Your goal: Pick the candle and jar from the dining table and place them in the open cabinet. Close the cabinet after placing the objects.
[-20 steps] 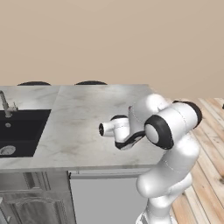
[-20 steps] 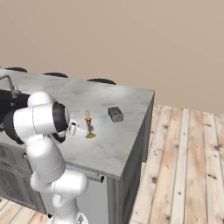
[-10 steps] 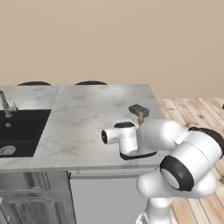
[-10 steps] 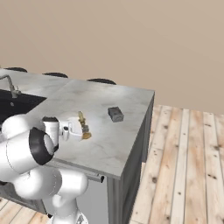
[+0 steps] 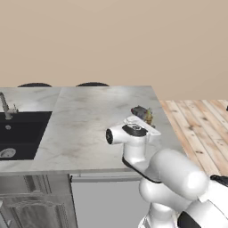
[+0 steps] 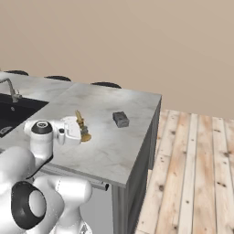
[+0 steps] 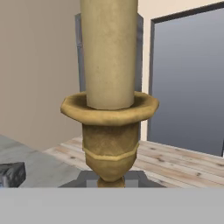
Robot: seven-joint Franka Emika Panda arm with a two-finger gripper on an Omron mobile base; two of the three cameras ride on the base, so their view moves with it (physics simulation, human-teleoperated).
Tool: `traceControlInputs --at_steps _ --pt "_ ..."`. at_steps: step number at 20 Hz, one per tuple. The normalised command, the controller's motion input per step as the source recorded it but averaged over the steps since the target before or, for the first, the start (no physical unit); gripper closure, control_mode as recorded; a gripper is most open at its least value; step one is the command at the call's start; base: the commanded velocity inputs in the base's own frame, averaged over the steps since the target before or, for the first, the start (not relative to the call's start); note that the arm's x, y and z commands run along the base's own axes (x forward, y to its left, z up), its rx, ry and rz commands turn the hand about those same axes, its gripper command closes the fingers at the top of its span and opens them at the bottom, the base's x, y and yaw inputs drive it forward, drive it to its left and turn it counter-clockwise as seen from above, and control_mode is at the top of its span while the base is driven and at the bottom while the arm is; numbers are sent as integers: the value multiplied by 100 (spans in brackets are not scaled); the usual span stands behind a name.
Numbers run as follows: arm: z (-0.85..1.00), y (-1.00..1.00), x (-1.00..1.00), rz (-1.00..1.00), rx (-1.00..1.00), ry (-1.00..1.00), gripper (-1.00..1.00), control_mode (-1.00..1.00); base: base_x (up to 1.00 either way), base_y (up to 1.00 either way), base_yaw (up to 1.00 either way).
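1. In the right base view we are seeing the hand (image 6: 81, 131) closed on the candle (image 6: 81, 124), which is leaning to the left just beyond the white wrist, its flared base level with or just over the marble; we cannot tell whether it is touching.
2. In the left base view the wrist is hiding most of the candle (image 5: 148, 116); only a golden bit is showing at the hand's (image 5: 147, 121) 1 o'clock side, next to the small dark grey block (image 5: 139, 111).
3. The right base view is showing that block (image 6: 120, 119) lying well apart from the candle, toward 2 o'clock from it.
4. The hand view is giving us the close look: the candle (image 7: 109, 87) is rising straight up the middle, pale stem seated in a golden cup, and the grey block (image 7: 11, 174) is peeking in at 8 o'clock.
5. The worktop (image 5: 89, 124) is pale grey-veined marble, carrying a black sink (image 5: 20, 140) and a metal faucet (image 5: 5, 106) at 9 o'clock in the left base view.
6. A plank floor (image 6: 192, 173) is running off the worktop's end, with a plain beige wall (image 6: 137, 41) behind.
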Motion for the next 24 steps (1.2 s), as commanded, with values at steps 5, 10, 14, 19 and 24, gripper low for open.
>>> traceControlInputs --at_steps 5,10,14,19,24 --pt "52 0 -52 0 10 0 100 -100 0 0 0" --pt "46 6 -61 1 4 0 100 -100 0 0 0" --pt "17 5 -77 5 2 0 100 -100 0 0 0" --pt "11 5 -80 7 0 -7 100 -100 0 0 0" --pt "22 0 -86 6 0 -15 100 -100 0 0 0"
